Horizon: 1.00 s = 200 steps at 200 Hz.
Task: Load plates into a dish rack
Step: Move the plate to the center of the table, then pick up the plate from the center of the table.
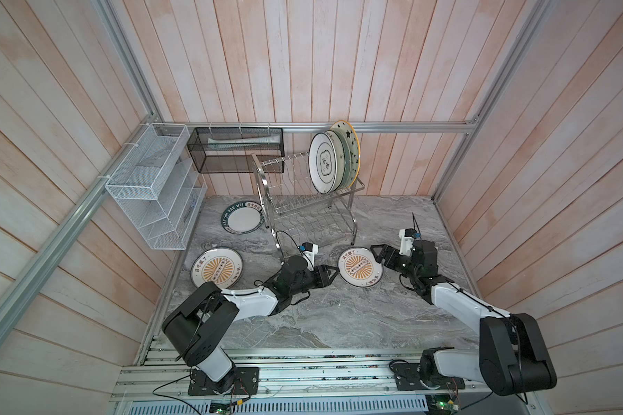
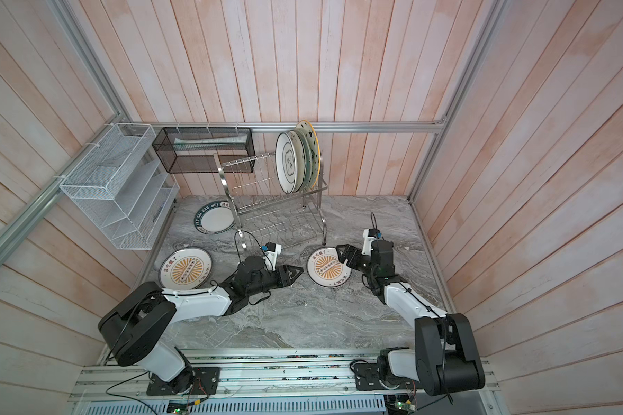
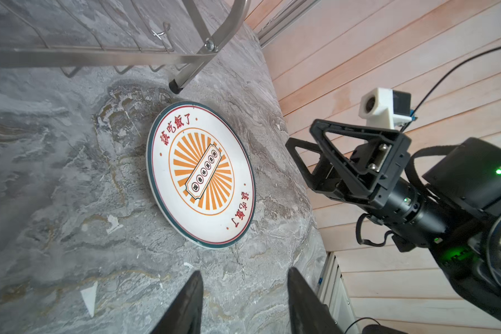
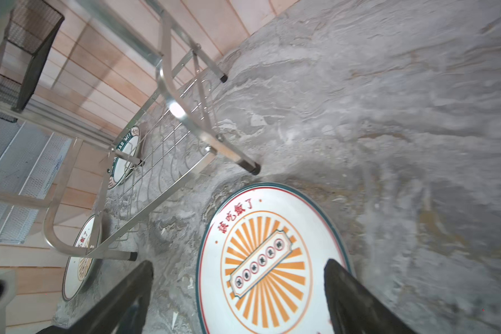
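- Lying flat on the table (image 1: 339, 323), the middle plate (image 1: 361, 271), white with an orange sunburst and red lettering, sits between both arms, just in front of the right foot of the rack (image 1: 303, 206).
- The left gripper (image 1: 333, 276) points at that plate's left rim, jaws parted and empty. In the left wrist view its fingers (image 3: 185, 300) frame bare table just short of the plate.
- The right gripper (image 1: 377, 256) is spread wide and holds nothing, at the plate's right edge. In the right wrist view one finger (image 4: 347, 289) overlaps the rim; whether it touches I cannot tell.
- The second sunburst plate (image 1: 216, 269) lies flat, well apart to the left.
- The green-rimmed plate (image 1: 243, 216) lies flat just beside the rack's left foot.
- The racked plates (image 1: 325, 166) stand upright at the right end of the top tier; the rearmost has black stars and a yellow rim.
- The white shelf (image 1: 152, 194) and the black basket (image 1: 236, 151) hang on the walls behind.
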### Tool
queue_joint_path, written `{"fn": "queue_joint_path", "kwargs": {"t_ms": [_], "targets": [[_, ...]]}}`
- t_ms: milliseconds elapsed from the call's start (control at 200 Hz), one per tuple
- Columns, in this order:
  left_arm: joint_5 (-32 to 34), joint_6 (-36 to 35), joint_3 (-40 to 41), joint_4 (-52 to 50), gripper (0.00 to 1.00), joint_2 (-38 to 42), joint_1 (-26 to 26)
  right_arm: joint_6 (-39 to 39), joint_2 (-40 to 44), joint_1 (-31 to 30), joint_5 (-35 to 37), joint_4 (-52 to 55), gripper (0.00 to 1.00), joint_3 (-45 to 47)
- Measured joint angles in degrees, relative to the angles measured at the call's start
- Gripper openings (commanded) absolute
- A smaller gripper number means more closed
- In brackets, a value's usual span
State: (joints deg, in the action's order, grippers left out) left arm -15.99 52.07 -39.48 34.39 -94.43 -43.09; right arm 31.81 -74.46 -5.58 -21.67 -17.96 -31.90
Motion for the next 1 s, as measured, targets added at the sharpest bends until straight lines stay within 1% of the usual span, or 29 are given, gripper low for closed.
{"fn": "queue_joint_path", "kwargs": {"t_ms": [155, 245, 475, 700, 730, 820, 915, 1000], "targets": [[1.33, 4.35, -2.19, 1.2, 0.49, -5.05, -1.27, -2.01, -0.48, 4.96, -4.92, -0.63, 0.86, 2.16], [2.95, 6.08, -3.85, 0.72, 0.49, -7.15, -2.45, -2.29, -2.99, 6.82, -8.15, -2.14, 0.82, 3.19], [7.65, 7.1, -7.69, -3.32, 0.49, -8.57, -5.2, -0.74, -10.16, 7.67, -13.68, -8.2, 0.77, 7.37], [9.2, 7.08, -8.52, -5.25, 0.49, -8.94, -5.25, -0.15, -12.46, 7.72, -15.45, -11.26, 0.75, 7.67], [9.2, 7.08, -8.52, -5.31, 0.48, -9.09, -5.25, -0.13, -12.61, 7.72, -15.58, -11.65, 0.72, 7.67], [9.18, 7.06, -8.74, -5.86, 0.48, -9.42, -5.25, 0.11, -13.31, 7.74, -15.93, -12.74, 0.7, 7.67], [9.11, 7.06, -8.98, -6.21, 0.48, -9.46, -5.25, 0.22, -14.05, 7.74, -15.93, -13.38, 0.64, 7.69], [9.01, 7.06, -9.05, -6.43, 0.48, -9.46, -5.25, 0.55, -14.29, 7.74, -15.91, -13.77, 0.63, 7.69]]}}
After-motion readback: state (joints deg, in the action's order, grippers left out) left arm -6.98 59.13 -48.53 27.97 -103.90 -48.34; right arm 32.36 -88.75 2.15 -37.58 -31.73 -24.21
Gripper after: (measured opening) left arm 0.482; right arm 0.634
